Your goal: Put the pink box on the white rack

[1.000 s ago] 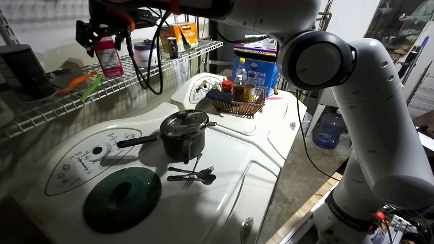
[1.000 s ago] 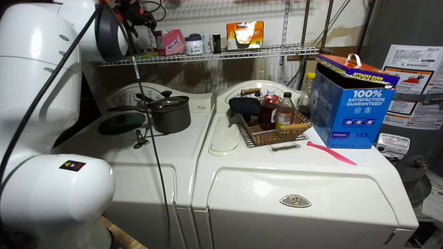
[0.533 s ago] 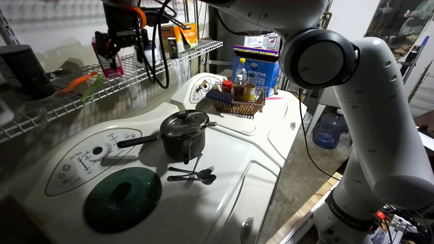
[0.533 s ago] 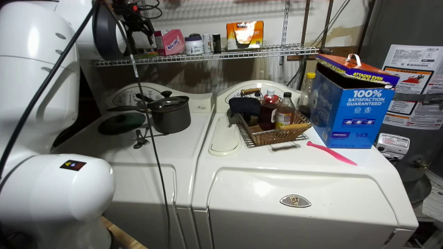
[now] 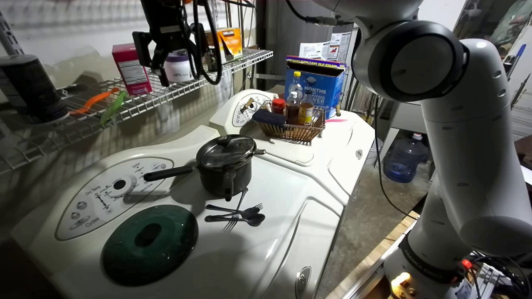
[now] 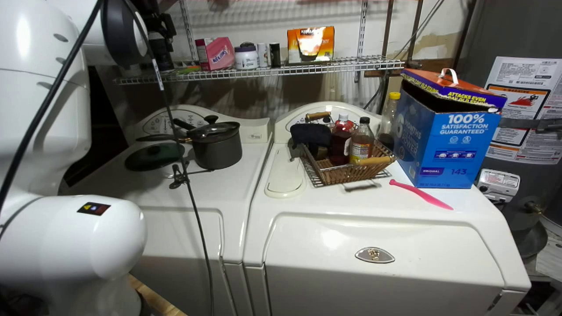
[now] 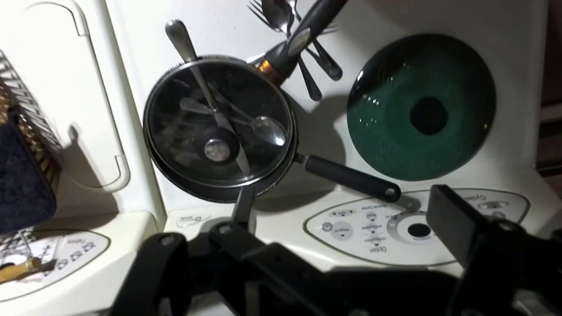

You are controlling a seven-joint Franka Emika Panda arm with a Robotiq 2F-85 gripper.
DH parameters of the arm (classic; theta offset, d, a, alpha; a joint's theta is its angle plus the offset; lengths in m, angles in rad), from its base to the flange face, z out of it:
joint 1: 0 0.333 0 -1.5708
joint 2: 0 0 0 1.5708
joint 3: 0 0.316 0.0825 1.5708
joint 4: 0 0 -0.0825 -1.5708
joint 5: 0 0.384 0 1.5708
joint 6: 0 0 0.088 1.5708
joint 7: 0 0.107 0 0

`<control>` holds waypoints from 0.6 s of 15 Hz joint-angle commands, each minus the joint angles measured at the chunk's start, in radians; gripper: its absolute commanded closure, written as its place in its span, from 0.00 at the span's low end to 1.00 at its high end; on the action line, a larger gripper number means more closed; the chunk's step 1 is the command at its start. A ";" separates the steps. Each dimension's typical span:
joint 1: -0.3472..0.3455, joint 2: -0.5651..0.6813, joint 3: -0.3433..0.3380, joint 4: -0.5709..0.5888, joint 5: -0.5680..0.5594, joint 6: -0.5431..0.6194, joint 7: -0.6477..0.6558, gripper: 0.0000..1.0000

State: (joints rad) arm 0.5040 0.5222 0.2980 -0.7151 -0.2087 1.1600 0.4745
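Observation:
The pink box (image 5: 132, 70) stands upright on the white rack (image 5: 245, 62); the box (image 6: 218, 53) and the rack (image 6: 338, 67) also show in the other exterior picture. My gripper (image 5: 176, 62) hangs pointing down in front of the rack, beside the box in that view, and is apart from it. In an exterior view the gripper (image 6: 162, 44) is partly hidden behind the arm and a cable. In the wrist view the gripper (image 7: 344, 206) has its fingers wide apart with nothing between them. The box and rack are out of the wrist view.
The rack also holds a purple-lidded jar (image 6: 246, 57), an orange box (image 6: 311, 46), a dark canister (image 5: 31, 89) and orange and green strips. Below stand the lidded black pot (image 5: 226, 174), a green lid (image 5: 150, 245), cutlery (image 5: 239, 216), a brown basket (image 6: 347, 169) and a blue carton (image 6: 448, 145).
My gripper was around the pink box's top; it has moved away and turned to point down, now beside the box and in front of the rack. The box stays in place.

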 commanded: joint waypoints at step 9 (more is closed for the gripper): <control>-0.100 -0.306 -0.009 -0.477 -0.027 -0.112 0.042 0.00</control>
State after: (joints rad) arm 0.4470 0.3375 0.2968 -0.9953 -0.2128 0.9698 0.5639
